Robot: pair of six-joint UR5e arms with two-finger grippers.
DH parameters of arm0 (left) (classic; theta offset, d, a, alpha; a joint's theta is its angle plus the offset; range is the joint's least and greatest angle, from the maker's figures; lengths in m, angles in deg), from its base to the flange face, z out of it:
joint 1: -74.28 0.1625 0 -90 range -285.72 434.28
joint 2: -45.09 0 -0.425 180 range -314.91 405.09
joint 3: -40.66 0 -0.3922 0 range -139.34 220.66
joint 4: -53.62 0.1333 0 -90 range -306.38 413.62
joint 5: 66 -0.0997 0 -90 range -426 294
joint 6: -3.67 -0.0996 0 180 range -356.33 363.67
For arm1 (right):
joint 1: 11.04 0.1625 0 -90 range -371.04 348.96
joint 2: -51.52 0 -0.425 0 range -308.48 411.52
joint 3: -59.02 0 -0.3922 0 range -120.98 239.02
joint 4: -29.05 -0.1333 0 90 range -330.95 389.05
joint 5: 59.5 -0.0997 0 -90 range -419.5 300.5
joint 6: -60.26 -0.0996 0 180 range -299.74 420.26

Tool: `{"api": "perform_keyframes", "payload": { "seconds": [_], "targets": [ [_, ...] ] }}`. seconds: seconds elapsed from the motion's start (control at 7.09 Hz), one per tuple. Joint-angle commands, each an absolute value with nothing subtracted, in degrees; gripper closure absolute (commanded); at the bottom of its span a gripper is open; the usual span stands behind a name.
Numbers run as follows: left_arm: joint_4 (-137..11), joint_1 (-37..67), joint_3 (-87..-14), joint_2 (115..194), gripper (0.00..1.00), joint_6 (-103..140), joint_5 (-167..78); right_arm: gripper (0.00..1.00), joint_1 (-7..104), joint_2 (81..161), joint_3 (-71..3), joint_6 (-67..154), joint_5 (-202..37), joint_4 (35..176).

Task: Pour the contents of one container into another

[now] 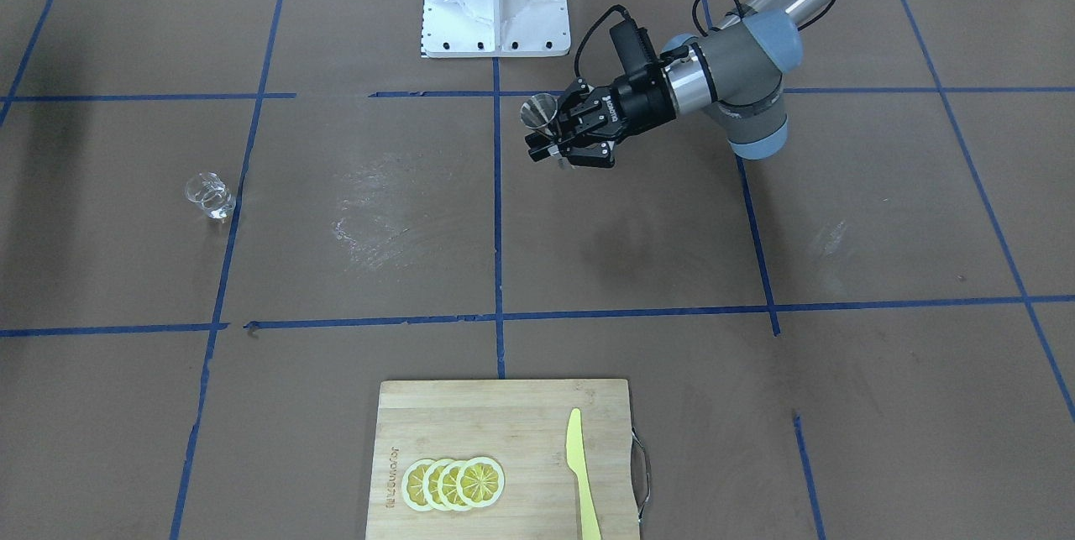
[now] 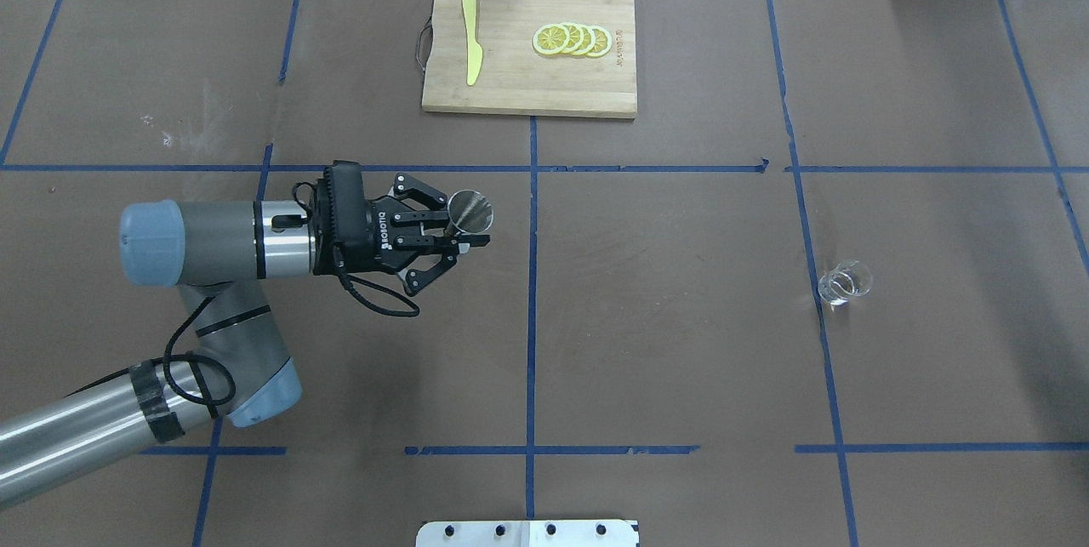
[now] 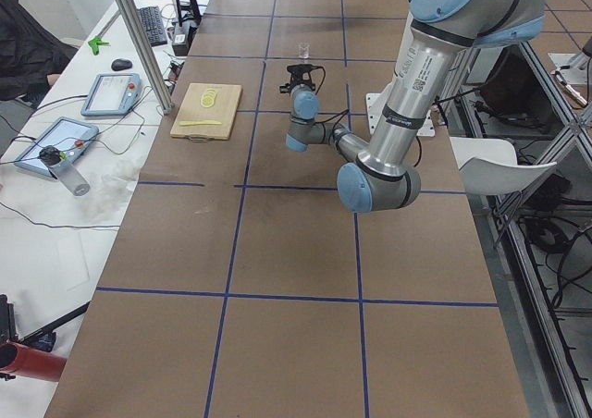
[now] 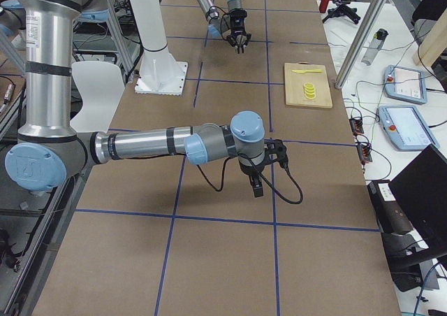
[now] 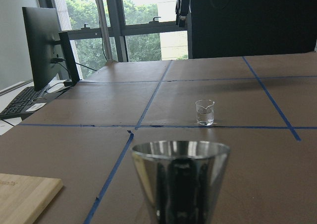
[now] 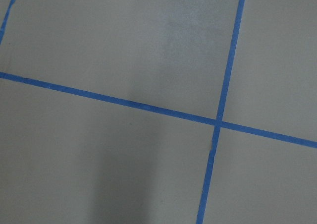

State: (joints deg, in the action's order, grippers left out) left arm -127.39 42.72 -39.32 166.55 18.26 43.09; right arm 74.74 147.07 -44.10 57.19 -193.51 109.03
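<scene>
The left gripper (image 2: 466,234) is clamped on the metal jigger (image 2: 470,209) at its lower part and holds it in the air above the brown table (image 2: 664,317), near the middle blue tape line. In the left wrist view the jigger's upper cone faces up with its rim about level. The clear glass beaker (image 2: 844,282) stands upright on the table well apart from it, on the robot's right side beside a tape line, and no gripper touches it. It may hold a little clear liquid, though I cannot tell for sure. The right gripper (image 4: 258,182) hangs over bare table in the right side view, and I cannot tell whether its fingers are apart or together. The step in hand looks like bringing the receiving jigger within reach of the beaker. To do it well, travel level and slowly so the narrow-waisted jigger does not twist in the grip. Then take the beaker by its side wall, with the pouring lip free and turned toward the jigger's mouth.
</scene>
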Motion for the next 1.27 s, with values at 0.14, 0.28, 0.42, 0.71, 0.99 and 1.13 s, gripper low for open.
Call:
{"api": "perform_keyframes", "payload": {
  "seconds": [0.14,0.28,0.42,0.71,0.99,1.13],
  "targets": [
    [-119.89,41.94,-37.92,172.52,1.0,20.54,43.69,0.0,74.74,147.23,-44.08,57.19,-193.53,109.12],
    [-119.88,42.03,-36.0,174.27,1.0,20.55,43.69,0.0,74.74,147.23,-44.08,57.19,-193.53,109.03],
    [-119.88,42.2,-34.59,175.6,1.0,20.55,43.69,0.0,74.74,147.23,-44.08,57.19,-193.53,109.03],
    [-120.31,42.2,-33.69,176.31,1.0,20.46,43.78,0.0,74.74,147.06,-45.38,53.09,-193.96,109.03],
    [-123.47,42.2,-33.7,176.05,1.0,17.58,43.69,0.0,74.74,147.14,-46.89,51.21,-195.01,109.03],
    [-124.18,42.12,-33.7,175.79,1.0,13.55,43.6,0.0,74.65,147.14,-47.24,51.21,-196.33,109.03]
  ]
}}
